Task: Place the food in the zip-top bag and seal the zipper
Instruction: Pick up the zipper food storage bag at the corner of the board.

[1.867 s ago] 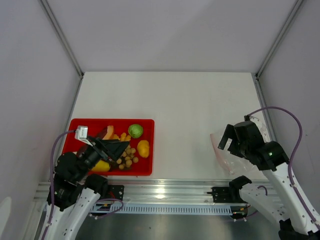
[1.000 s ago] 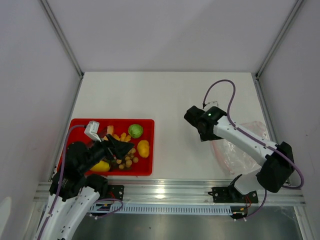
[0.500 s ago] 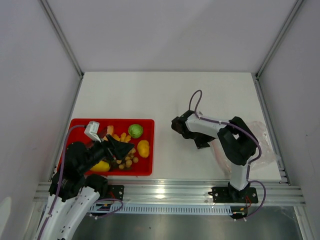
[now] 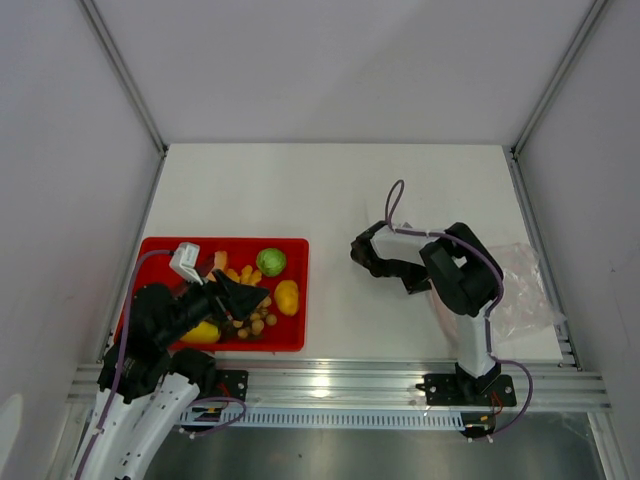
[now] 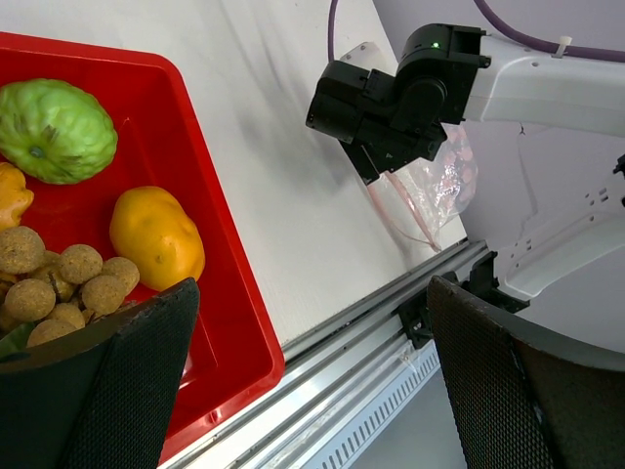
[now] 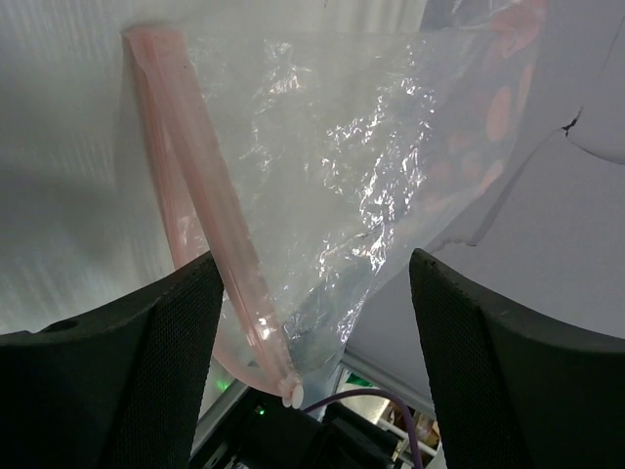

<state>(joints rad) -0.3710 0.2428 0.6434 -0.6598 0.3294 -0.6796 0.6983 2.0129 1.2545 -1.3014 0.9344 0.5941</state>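
The food lies in a red tray [image 4: 150, 245]: green ball [image 4: 271, 262], yellow lemon [image 4: 287, 296], tan balls [image 4: 258, 318], orange wedge [image 4: 218, 262]. My left gripper [image 4: 238, 296] hovers open and empty above the tan balls; the ball [image 5: 54, 130] and lemon [image 5: 156, 237] show in its wrist view. The clear zip-top bag [image 4: 520, 290] lies at the right table edge. My right gripper [image 4: 385, 262] is open and empty left of the bag, facing it. The bag [image 6: 361, 147] and its pink zipper [image 6: 210, 244] lie ahead between the fingers, untouched.
The right arm is folded back over its base [image 4: 470, 385], partly covering the bag's left side. A metal rail [image 4: 330, 385] runs along the near table edge. White walls and frame posts enclose the table.
My right gripper came down lower and turned back towards the bag. The bag now lies free further right. The left arm has barely moved.
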